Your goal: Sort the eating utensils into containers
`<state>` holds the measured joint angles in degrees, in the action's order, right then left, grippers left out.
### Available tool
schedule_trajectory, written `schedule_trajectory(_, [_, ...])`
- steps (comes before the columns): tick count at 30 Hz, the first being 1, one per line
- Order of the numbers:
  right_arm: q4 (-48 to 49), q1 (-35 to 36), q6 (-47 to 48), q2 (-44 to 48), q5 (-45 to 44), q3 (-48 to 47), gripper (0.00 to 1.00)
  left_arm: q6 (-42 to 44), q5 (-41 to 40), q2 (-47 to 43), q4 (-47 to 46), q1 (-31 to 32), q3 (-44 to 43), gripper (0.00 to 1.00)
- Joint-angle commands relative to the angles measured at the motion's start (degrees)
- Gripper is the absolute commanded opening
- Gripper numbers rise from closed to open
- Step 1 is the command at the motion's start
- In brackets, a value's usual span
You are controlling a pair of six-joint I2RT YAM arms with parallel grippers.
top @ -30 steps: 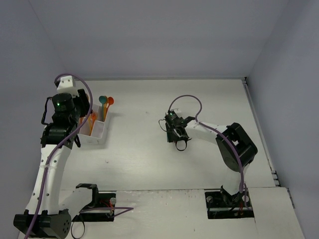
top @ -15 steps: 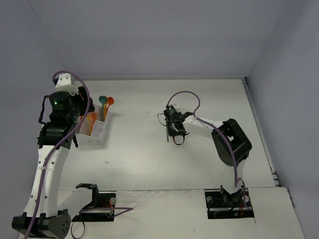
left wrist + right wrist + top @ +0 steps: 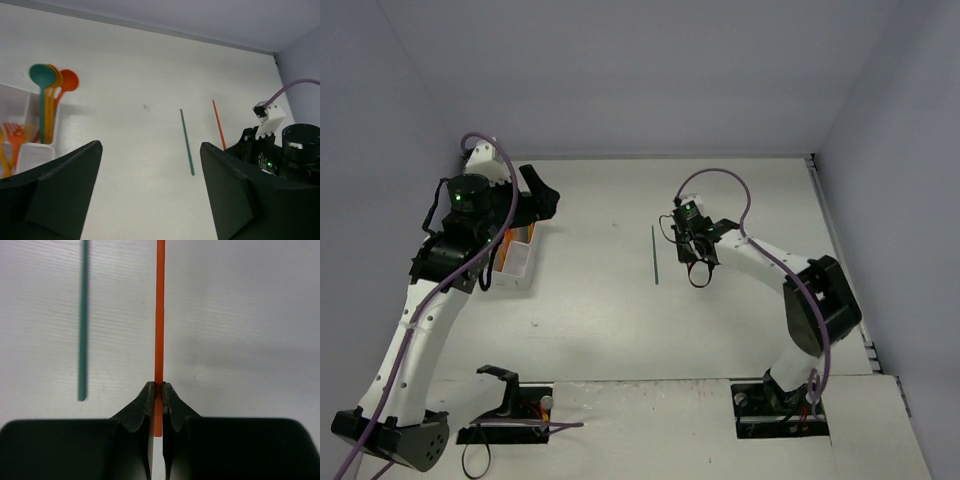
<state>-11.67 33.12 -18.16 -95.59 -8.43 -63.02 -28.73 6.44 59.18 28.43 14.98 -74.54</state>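
My right gripper (image 3: 158,390) is shut on the near end of an orange stick (image 3: 159,315) that points away over the table; in the top view this gripper (image 3: 694,250) is at mid-table. A teal stick (image 3: 83,325) lies loose to its left, also seen in the top view (image 3: 655,255) and the left wrist view (image 3: 187,142). My left gripper (image 3: 150,195) is open and empty, raised over the far end of the white box (image 3: 516,262). The box (image 3: 31,150) holds teal and orange spoons (image 3: 47,95) and orange forks (image 3: 15,135).
The white box stands at the table's left side, next to the left arm. Grey walls close off the back, left and right of the table. The right arm's purple cable (image 3: 720,185) loops above its wrist.
My right gripper has risen with the orange stick, leaving the teal stick bare on the table. My left arm has swung up and right from over the box.
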Motion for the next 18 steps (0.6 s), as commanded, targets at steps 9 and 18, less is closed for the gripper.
schedule_trajectory(9, [7.9,9.7,8.6,22.4,12.8,-5.1,0.0,-9.9,2.0,8.4,-15.2,16.4,-4.8,0.82])
schedule_trajectory(18, [11.1,11.6,7.5,24.5,17.0,-6.3,0.0,-10.6,-1.1,13.1,-17.6,21.0,-7.0,0.79])
